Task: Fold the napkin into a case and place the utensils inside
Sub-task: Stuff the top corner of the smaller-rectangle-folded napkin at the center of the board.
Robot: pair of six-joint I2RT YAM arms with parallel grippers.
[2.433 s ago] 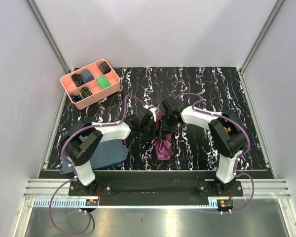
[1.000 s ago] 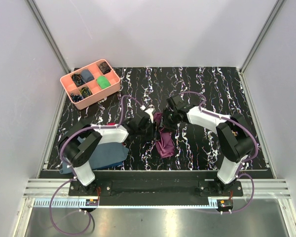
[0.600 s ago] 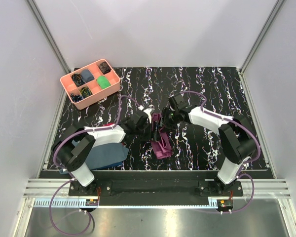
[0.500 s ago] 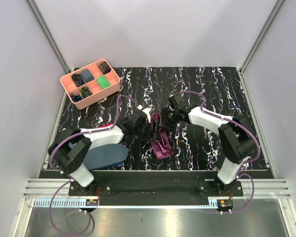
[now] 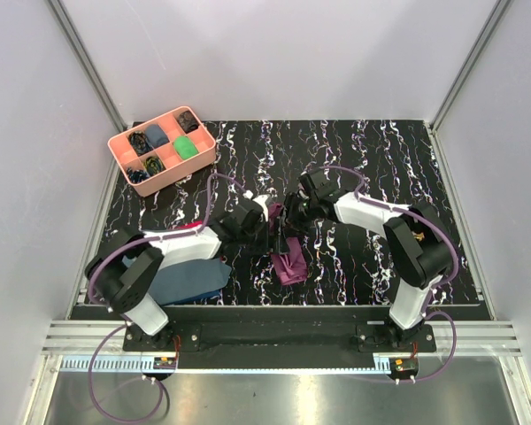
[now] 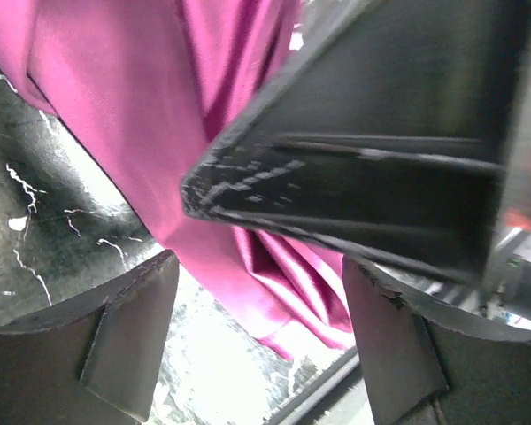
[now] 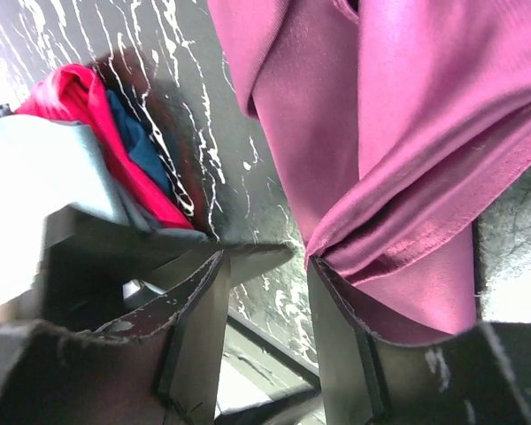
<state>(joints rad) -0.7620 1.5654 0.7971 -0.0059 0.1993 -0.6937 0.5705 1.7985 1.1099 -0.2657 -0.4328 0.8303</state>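
The plum-purple napkin [image 5: 291, 264] lies as a narrow, layered, rumpled bundle at the table's middle front. Both grippers meet over its far end. My left gripper [image 5: 272, 237] is open; in the left wrist view [image 6: 258, 266] the napkin [image 6: 159, 133] lies beyond its spread fingers [image 6: 124, 336], and the right arm's dark gripper body [image 6: 380, 168] crosses close above. My right gripper [image 5: 288, 220] is open; in the right wrist view [image 7: 265, 258] a fold of napkin [image 7: 407, 177] rests against one finger [image 7: 345, 345]. No utensils show.
A pink compartment tray [image 5: 121, 146] with small items stands at the back left. A slate-blue cloth [image 5: 188, 277] lies under the left arm, with a red cloth [image 7: 80, 97] beside it. The table's front edge is just below the napkin.
The left gripper has stayed near the napkin's far end. The right gripper has shifted a little left toward it. The napkin bundle has shifted slightly.
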